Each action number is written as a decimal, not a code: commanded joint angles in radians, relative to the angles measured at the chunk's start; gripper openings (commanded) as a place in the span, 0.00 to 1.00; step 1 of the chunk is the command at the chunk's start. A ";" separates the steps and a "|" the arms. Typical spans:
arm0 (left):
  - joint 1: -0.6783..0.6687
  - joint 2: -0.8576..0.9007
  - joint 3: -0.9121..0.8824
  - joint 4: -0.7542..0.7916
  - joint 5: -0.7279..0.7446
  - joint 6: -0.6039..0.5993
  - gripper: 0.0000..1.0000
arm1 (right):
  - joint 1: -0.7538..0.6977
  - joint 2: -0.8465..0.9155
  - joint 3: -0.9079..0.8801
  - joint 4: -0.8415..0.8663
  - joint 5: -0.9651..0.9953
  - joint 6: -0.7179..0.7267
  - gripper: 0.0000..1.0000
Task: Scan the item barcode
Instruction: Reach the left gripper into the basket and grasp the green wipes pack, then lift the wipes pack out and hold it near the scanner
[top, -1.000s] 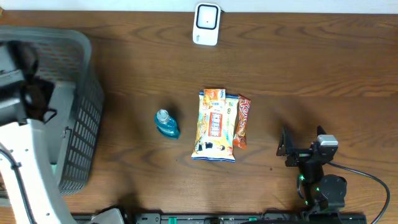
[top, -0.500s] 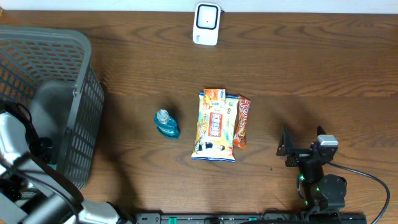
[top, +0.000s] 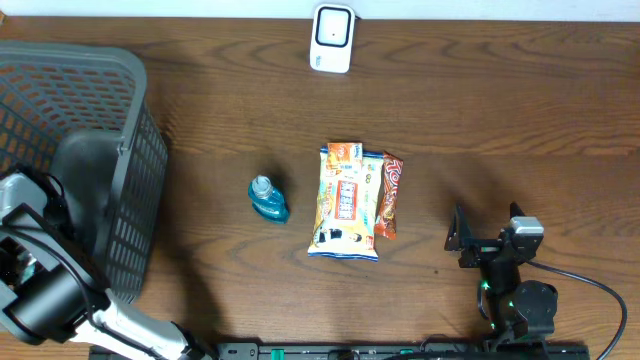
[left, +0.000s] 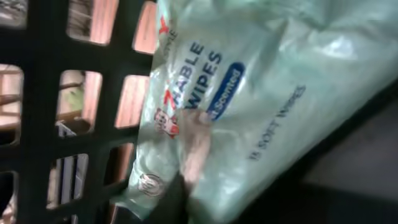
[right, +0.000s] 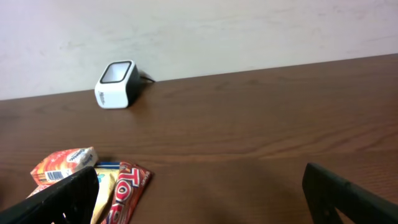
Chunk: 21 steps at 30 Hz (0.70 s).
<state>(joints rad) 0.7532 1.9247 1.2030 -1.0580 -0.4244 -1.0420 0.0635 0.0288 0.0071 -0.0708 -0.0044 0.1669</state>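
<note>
Since a second ago the left arm (top: 45, 290) has swung from over the basket (top: 140, 150) down to its near left corner, uncovering the grey floor inside. Everything outside the basket lies as before.

The left wrist view is filled by the wipes (left: 249, 106), a pale green pack pressed against the basket's mesh wall from inside. Its print reads "…ABLE WIPES", with a blue oval ending in "…Scented" and, blurred, "SOFT WIPES"; the word's start is cut off by a fold. The left end effector is clenched. Its fingers are hard to make out, so I cannot tell whether it pinches the pack, and from overhead the arm hides both.

Just right of the basket stands a teal bottle (top: 268, 198). Farther right lie a snack pack (top: 345, 215) and, touching it, a red bar (top: 388, 195) lettered "To…". The scanner (top: 332, 38) sits well right of the basket at the table's (top: 500, 120) far edge. The right end effector (right: 199, 199), farthest from the basket, hangs released, fingers spread wide, holding nothing.
</note>
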 joint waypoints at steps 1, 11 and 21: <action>0.007 0.043 -0.021 0.013 -0.006 -0.011 0.07 | 0.003 -0.002 -0.002 -0.004 0.002 -0.015 0.99; -0.048 -0.189 0.141 0.029 0.310 0.184 0.07 | 0.003 -0.002 -0.002 -0.004 0.002 -0.015 0.99; -0.274 -0.709 0.206 0.338 0.765 0.314 0.07 | 0.003 -0.002 -0.002 -0.004 0.002 -0.015 0.99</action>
<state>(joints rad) 0.5716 1.3239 1.4010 -0.7704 0.1486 -0.7765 0.0635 0.0288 0.0071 -0.0704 -0.0044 0.1665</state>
